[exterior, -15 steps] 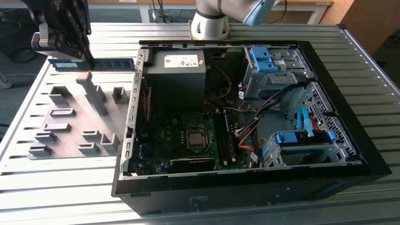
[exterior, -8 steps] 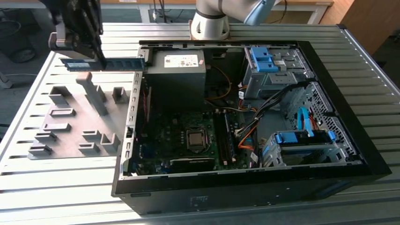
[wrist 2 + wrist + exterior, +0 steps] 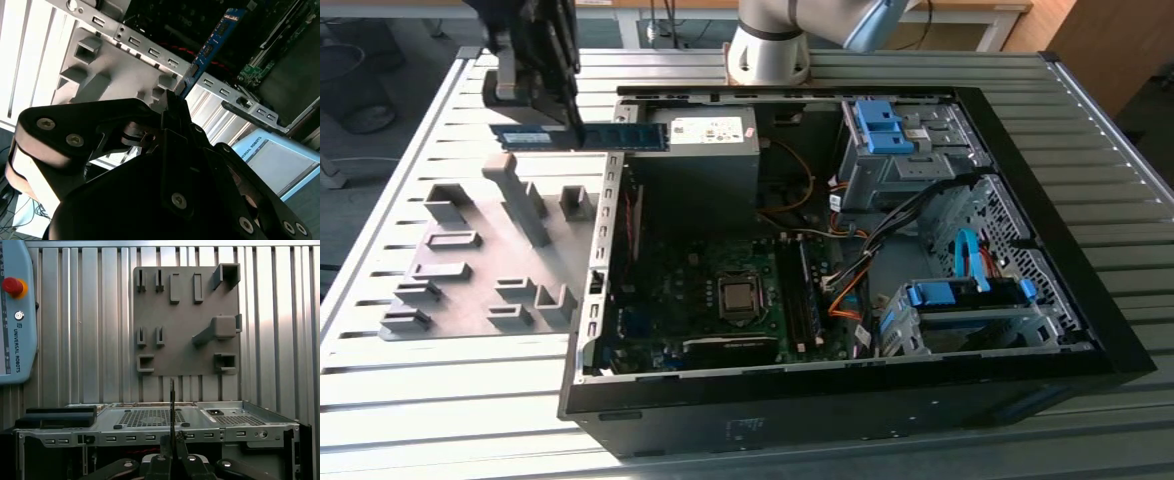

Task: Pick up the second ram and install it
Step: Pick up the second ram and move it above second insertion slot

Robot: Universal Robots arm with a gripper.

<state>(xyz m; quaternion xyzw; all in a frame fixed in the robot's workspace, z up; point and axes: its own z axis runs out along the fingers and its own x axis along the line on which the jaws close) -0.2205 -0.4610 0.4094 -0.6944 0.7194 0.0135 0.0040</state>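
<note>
Lifting is done: the ram (image 3: 607, 137) is pinched between the jaws of the gripper (image 3: 568, 126) and held in the air over the case (image 3: 854, 400) wall, beside the tray (image 3: 467, 270). Seating on the board (image 3: 720, 290) is not yet done.

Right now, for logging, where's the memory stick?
In the exterior view, the memory stick hangs in the gripper at that view's upper left, over the edge of the computer case, beside the grey tray.
</note>
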